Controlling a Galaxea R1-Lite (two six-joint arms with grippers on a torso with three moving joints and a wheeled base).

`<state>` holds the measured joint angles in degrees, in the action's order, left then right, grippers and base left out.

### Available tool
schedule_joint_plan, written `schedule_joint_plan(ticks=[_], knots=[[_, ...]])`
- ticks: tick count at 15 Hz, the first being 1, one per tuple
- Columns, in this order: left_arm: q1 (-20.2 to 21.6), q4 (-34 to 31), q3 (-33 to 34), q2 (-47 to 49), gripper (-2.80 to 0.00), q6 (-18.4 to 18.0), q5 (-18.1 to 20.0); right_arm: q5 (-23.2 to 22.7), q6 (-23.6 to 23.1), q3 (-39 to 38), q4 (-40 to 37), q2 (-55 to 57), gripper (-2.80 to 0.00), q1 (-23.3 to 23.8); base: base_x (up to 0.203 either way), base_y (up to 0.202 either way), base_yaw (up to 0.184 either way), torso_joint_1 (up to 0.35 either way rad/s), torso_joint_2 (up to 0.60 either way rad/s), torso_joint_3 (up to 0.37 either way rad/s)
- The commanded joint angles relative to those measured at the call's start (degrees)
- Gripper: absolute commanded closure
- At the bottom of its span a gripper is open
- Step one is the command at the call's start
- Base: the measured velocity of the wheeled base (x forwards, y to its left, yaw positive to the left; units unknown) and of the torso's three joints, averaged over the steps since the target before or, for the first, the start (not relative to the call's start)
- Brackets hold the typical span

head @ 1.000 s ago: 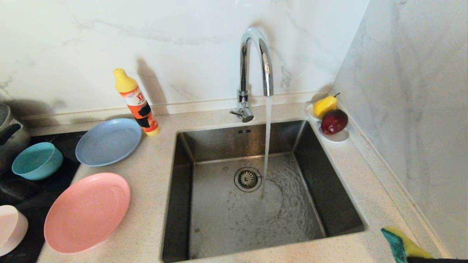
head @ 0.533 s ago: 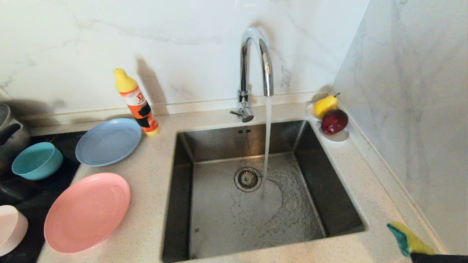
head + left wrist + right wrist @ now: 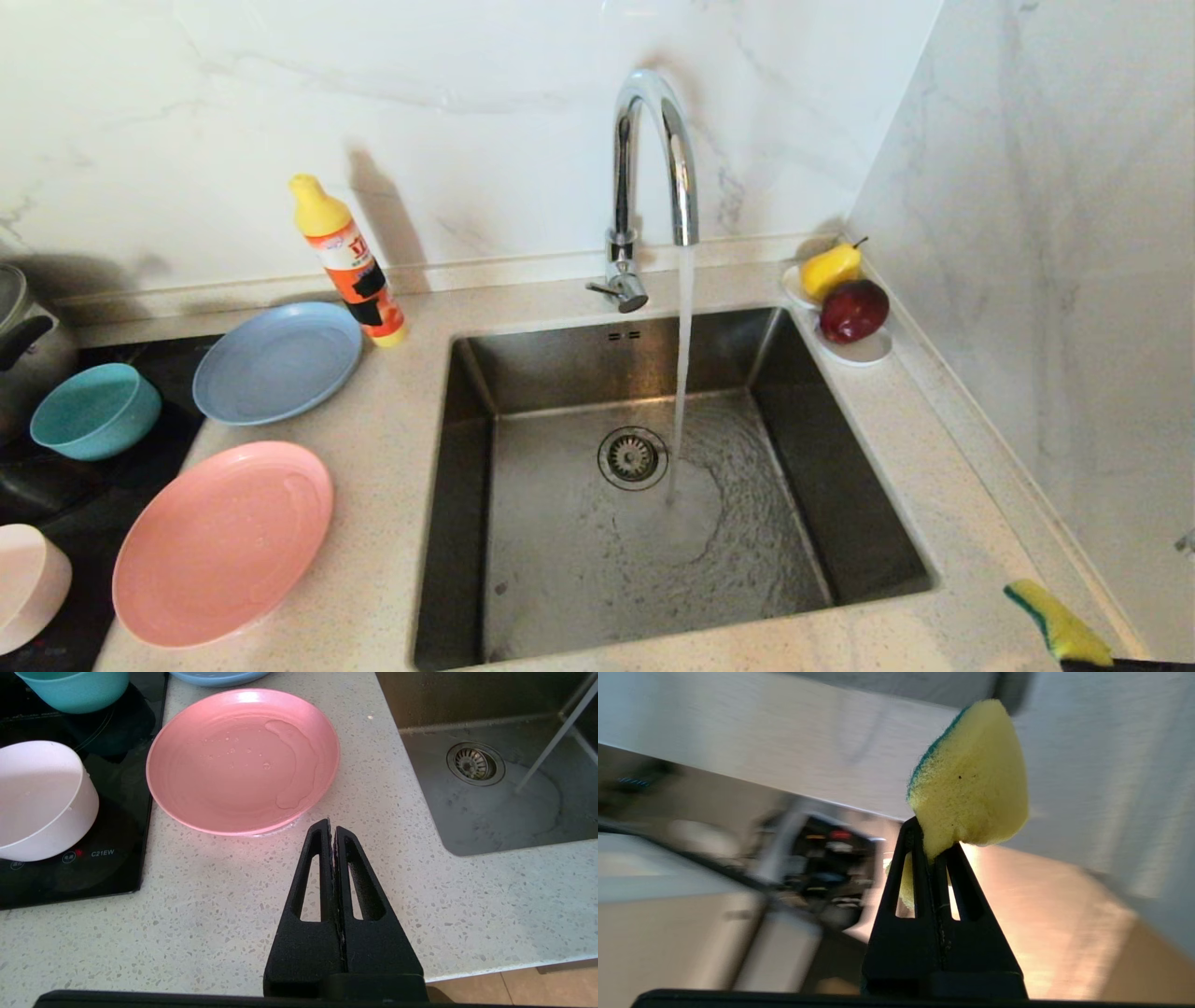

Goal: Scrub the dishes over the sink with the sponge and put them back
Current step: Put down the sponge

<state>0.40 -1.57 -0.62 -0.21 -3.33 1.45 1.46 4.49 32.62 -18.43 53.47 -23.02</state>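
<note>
The sponge (image 3: 971, 779) is pinched at one corner between the closed fingers of the right claw (image 3: 930, 833), its yellow body standing clear above the fingertips with the dark green scouring layer along one edge. In the head view the sponge (image 3: 1055, 621) shows at the near right corner of the desk (image 3: 943, 476), beside the marble side wall and just to the right of the sink (image 3: 467, 523) — above the stone, not over the basin.

Water runs from the chrome tap (image 3: 653, 159) in a steady stream and spreads across the steel floor close to the round drain (image 3: 633, 457).

The dishes sit on the left of the sink. The salmon-pink plate (image 3: 224, 541) lies on the desk nearest the basin (a thin film of water shines on its face in the left wrist view), the grey-blue plate (image 3: 278, 360) behind it. The teal bowl (image 3: 93, 411) and the pale pink-white bowl (image 3: 28, 583) rest on the black cooktop (image 3: 93, 523) further left.

The left claw (image 3: 332, 828) hangs over the desk just in front of the pink plate's near rim, fingers pressed together on nothing.

An orange detergent bottle (image 3: 350, 261) stands just right of the blue plate — and a pear (image 3: 829, 268) and a dark red apple (image 3: 854, 310) sit on a white saucer (image 3: 864, 350) at the sink's far right corner.
</note>
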Motion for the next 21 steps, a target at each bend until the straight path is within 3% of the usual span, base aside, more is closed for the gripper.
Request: schedule_joint_plan(ticks=[1,4,8,11,15,21], knots=[[0.04,-0.10,0.01,0.12,0.00,-0.06,0.04,3.80,-3.21,-4.14,4.48,0.58,0.00,-0.07,0.000,0.000,0.000,0.000,0.00,0.000],[0.04,-0.10,0.01,0.12,0.00,-0.03,0.04,10.22,-9.76,-9.95,14.59,4.13,0.00,-0.10,0.000,0.000,0.000,0.000,0.00,0.000],[0.04,-0.10,0.01,0.12,0.00,-0.01,-0.05,11.45,-11.69,-13.58,21.77,10.39,0.00,-0.29,0.000,0.000,0.000,0.000,0.00,0.000],[0.04,-0.10,0.01,0.12,0.00,-0.01,-0.03,12.32,-12.91,-17.59,34.50,19.72,0.00,1.29,0.000,0.000,0.000,0.000,0.00,0.000],[0.04,-0.10,0.01,0.12,0.00,-0.01,-0.05,7.40,-18.94,-19.98,48.41,29.37,0.00,10.46,0.000,0.000,0.000,0.000,0.00,0.000],[-0.03,-0.10,0.01,0.12,0.00,-0.01,-0.01,5.13,-26.63,-17.35,52.85,34.32,0.00,14.84,0.000,0.000,0.000,0.000,0.00,0.000]])
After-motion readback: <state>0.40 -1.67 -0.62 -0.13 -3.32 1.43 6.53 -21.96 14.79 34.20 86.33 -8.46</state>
